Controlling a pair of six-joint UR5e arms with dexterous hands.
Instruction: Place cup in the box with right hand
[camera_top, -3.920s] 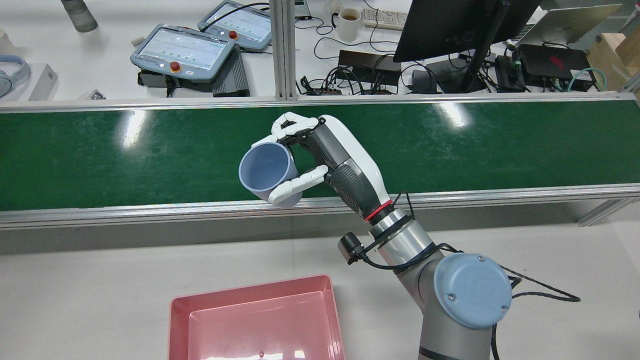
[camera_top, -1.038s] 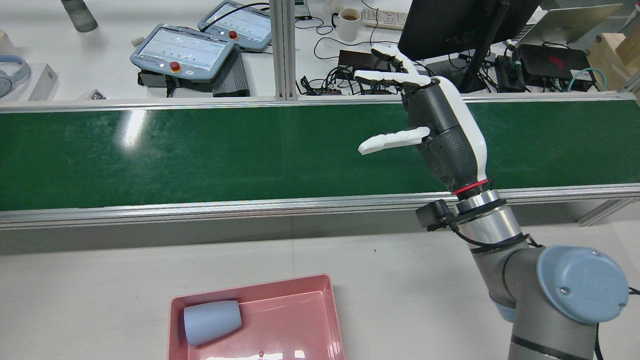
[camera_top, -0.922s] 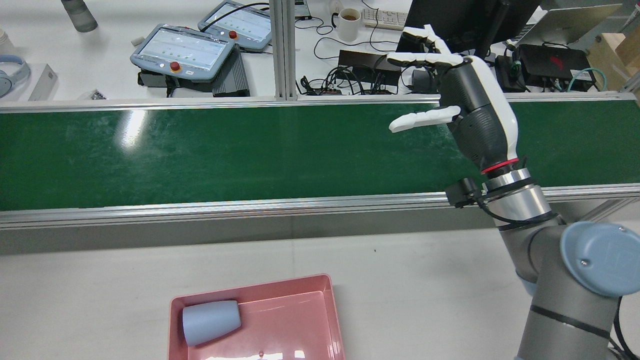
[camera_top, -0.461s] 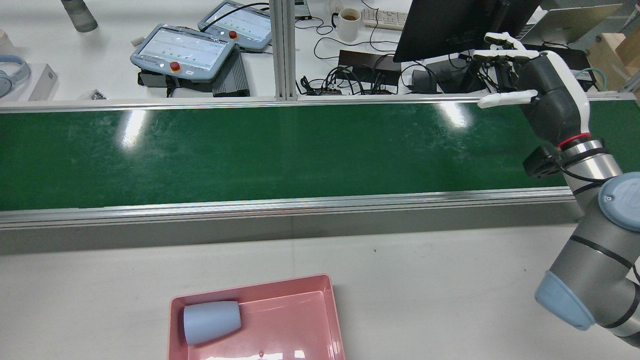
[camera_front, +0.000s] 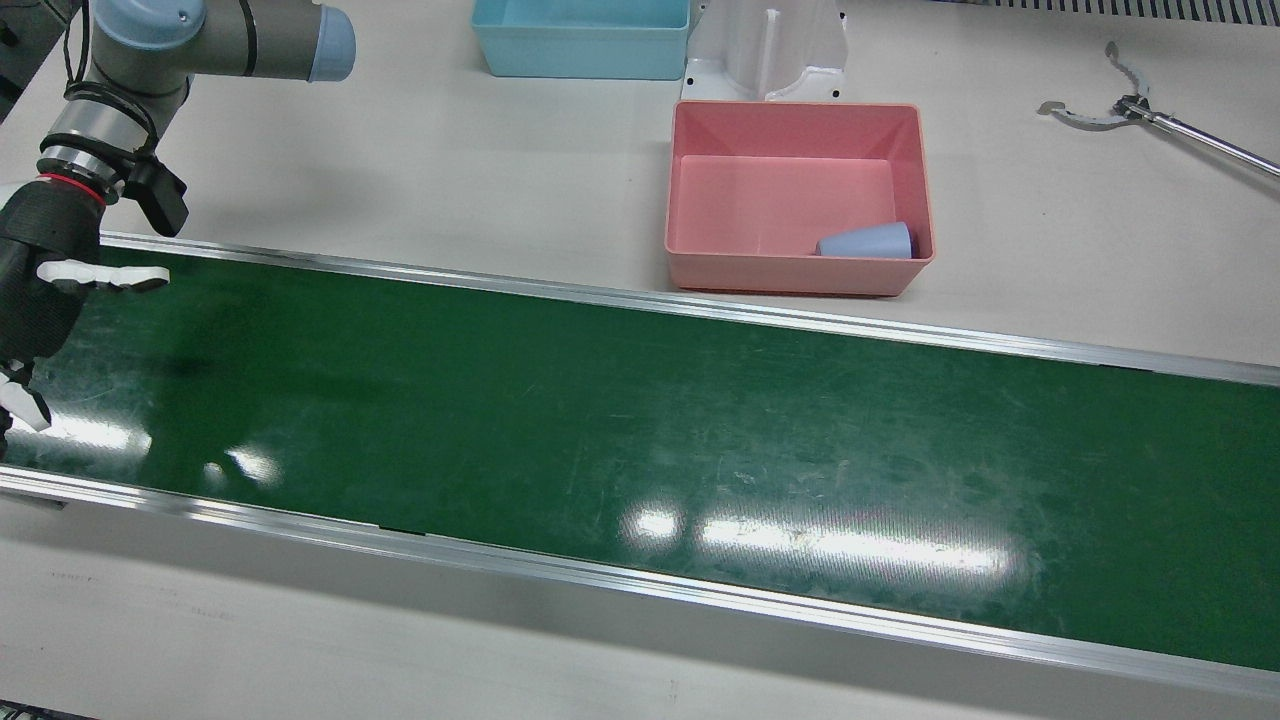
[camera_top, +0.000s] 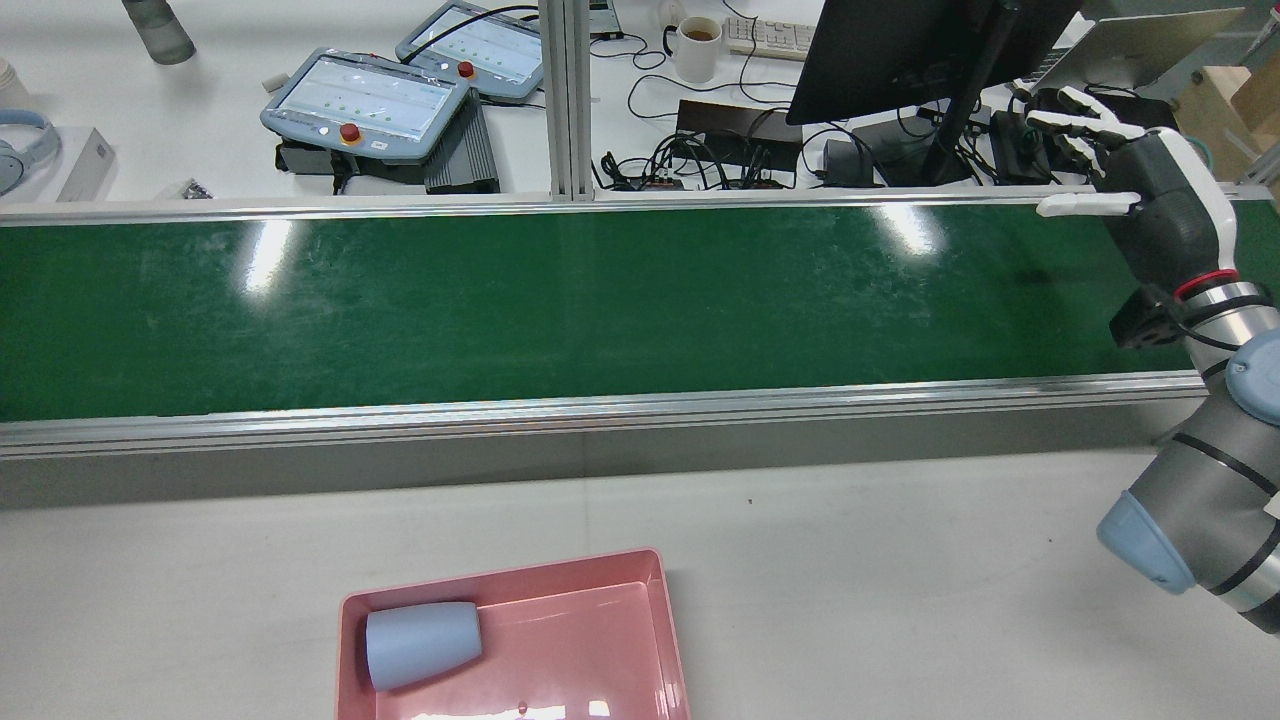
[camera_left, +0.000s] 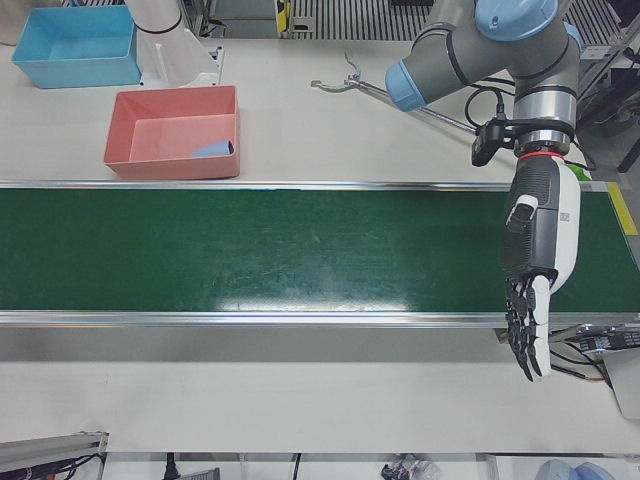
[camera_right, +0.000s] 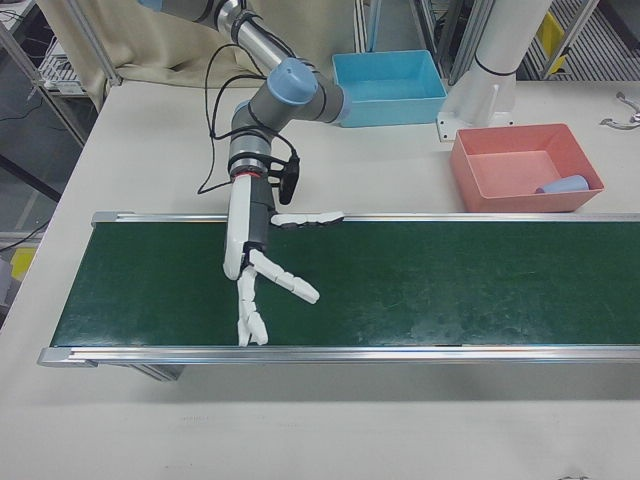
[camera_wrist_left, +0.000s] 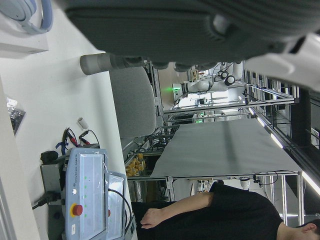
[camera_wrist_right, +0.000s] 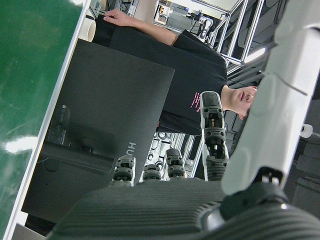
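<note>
The cup (camera_top: 422, 644) lay on its side inside the pink box (camera_top: 660, 610), in the corner near the belt (camera_top: 560, 300) on the robot's left. Its long axis ran along the box's belt-side wall, with the wider mouth end toward the side wall and the narrower base toward the box's middle. The right hand (camera_right: 262, 262) hung over the belt, well apart from the box, fingers spread and empty. The left hand (camera_left: 535, 270) also hung over the belt, its fingers straight and holding nothing.

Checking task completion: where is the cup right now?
The cup lies on its side inside the pink box, against its left wall in the rear view, far from the open right hand.
</note>
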